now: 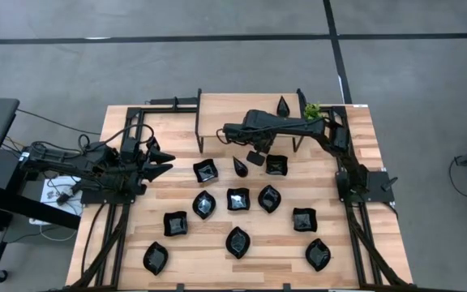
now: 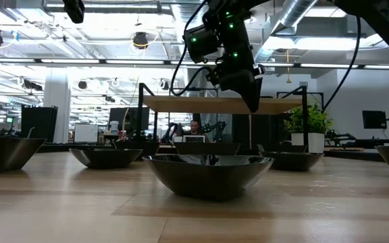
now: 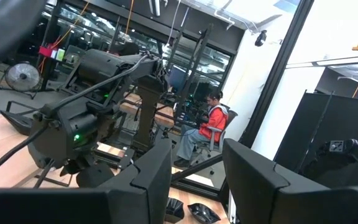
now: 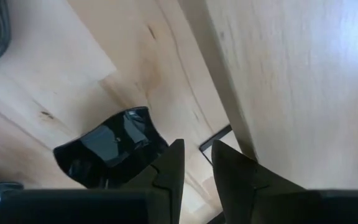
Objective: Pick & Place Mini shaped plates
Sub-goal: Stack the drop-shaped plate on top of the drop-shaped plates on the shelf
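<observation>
Mini shaped plates [image 1: 237, 199]: small glossy black dishes (rounded squares, pointed leaf ovals, narrow teardrops) lie scattered, apart from one another, over the pale wooden table [image 1: 355, 268].
Shelf plate [image 1: 284, 105]: one teardrop dish sits on the raised wooden shelf [image 1: 233, 104], near a small green plant [image 1: 312, 109].
Nearest plate [image 4: 107, 148]: a rounded-square dish lies just beside the right gripper's fingers, not between them.
Right gripper [image 4: 194, 152]: it hangs above the table by the shelf's front edge. The jaws are narrowly parted and hold nothing, since bare wood shows in the gap.
Left gripper [image 1: 167, 162]: it waits at the table's left side, with its jaws partly open and empty.
Step in hand: probably lining up to pick the teardrop dish next to the square one.
Next move: it calls for shifting sideways until one finger is inside the rim and one outside, then lowering and closing.
</observation>
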Controlling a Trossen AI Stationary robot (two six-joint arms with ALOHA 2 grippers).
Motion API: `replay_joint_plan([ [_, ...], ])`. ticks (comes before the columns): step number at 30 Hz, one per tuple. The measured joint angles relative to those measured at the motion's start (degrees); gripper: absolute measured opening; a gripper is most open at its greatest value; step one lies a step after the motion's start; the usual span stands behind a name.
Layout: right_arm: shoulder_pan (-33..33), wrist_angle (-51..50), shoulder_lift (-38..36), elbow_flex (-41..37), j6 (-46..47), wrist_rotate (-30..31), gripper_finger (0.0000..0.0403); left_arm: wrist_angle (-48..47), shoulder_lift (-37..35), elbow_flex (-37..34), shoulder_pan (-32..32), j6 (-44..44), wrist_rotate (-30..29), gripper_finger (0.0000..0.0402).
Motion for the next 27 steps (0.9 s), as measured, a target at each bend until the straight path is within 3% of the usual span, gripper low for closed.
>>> replay_joint_plan([
  [4,1.40,0.14,0.00,0.00,0.60,-2.99,0.0076,0.14,0.00,0.00,-0.02,-0.01,-0.02,0.0145],
  [12,8.14,1.47,0.00,0.02,5.20,-16.85,0.0076,0.36,0.30,0.00,-0.02,0.00,-0.02,0.0145],
  [17,10.68,9.65,0.00,0.02,8.06,-18.30,0.0076,0.42,1.11,0.00,-0.01,0.00,-0.02,0.0145],
  [27,8.40,20.08,0.46,-0.83,8.82,-23.05,0.0076,0.84,1.40,0.00,-0.04,-0.19,0.00,0.0145],
])
